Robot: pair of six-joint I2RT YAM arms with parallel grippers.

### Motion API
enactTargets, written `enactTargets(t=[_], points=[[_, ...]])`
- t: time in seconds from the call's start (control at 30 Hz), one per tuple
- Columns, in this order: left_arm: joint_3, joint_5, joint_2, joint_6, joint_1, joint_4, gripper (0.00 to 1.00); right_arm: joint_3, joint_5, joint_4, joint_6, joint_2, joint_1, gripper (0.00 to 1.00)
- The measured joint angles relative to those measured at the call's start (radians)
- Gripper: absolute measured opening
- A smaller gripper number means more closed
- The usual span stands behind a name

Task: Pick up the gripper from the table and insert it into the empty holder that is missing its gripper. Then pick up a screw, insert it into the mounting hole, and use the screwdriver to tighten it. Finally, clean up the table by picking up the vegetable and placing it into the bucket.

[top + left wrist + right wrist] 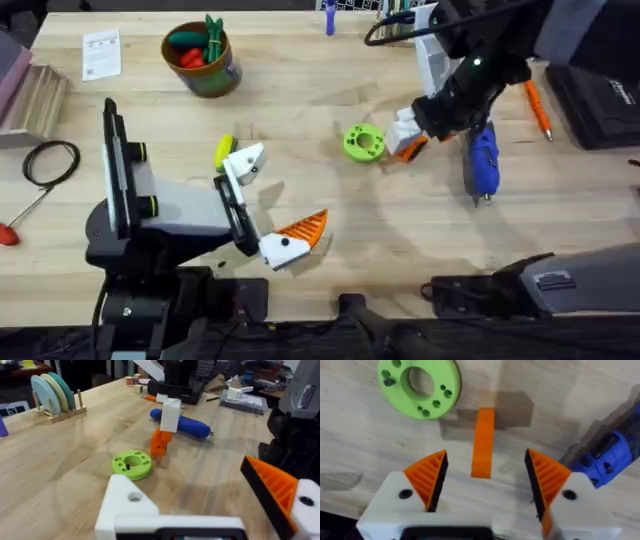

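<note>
The small orange gripper (483, 442) lies flat on the table (330, 70) beside a green ring (420, 382). My right gripper (485, 455) hangs open just above it, one orange pad on each side and neither touching; from overhead it (408, 140) sits right of the ring (363, 142). My left gripper (283, 190) is open and empty. Its far finger is the bare white holder (245, 160) (132, 505), and the other finger (272, 487) carries an orange tip. The blue screwdriver (482, 160) (187, 424) lies just right of my right gripper. The bucket (205, 60) at the back left holds red and green vegetables.
The green ring has a small dark screw in one of its holes. A small yellow object (224, 150) lies next to the holder. An orange-handled driver (538, 108) lies at the far right, and a red-handled tool (10, 232) and a black cable loop (50, 160) at the left edge.
</note>
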Motion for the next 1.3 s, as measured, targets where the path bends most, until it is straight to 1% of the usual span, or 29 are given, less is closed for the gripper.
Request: enactTargets(t=[0.17,0.23,0.3,0.43,0.47,0.57,0.6,0.63,1.03,1.13,1.3], points=[[0.0,0.0,0.0,0.0,0.0,0.0,0.985,0.0,0.0,0.003,0.003,0.0,0.009,0.812],[0.0,0.0,0.0,0.0,0.0,0.0,0.985,0.0,0.0,0.007,0.003,0.0,0.012,0.714],[0.0,0.0,0.0,0.0,0.0,0.0,0.985,0.0,0.0,0.008,0.004,0.0,0.012,0.587],[0.0,0.0,0.0,0.0,0.0,0.0,0.985,0.0,0.0,0.008,0.006,0.0,0.012,0.441],[0.0,0.0,0.0,0.0,0.0,0.0,0.985,0.0,0.0,0.009,0.007,0.0,0.012,0.386],[0.0,0.0,0.0,0.0,0.0,0.0,0.985,0.0,0.0,0.009,0.007,0.0,0.012,0.153],[0.0,0.0,0.0,0.0,0.0,0.0,0.985,0.0,0.0,0.01,0.006,0.0,0.012,0.057],[0.0,0.0,0.0,0.0,0.0,0.0,0.985,0.0,0.0,0.01,0.011,0.0,0.012,0.022],[0.0,0.0,0.0,0.0,0.0,0.0,0.985,0.0,0.0,0.006,0.024,-0.014,0.012,0.011],[0.0,0.0,0.0,0.0,0.0,0.0,0.985,0.0,0.0,0.007,0.039,-0.078,0.012,0.01],[0.0,0.0,0.0,0.0,0.0,0.0,0.985,0.0,0.0,0.036,0.08,-0.267,0.012,0.01]])
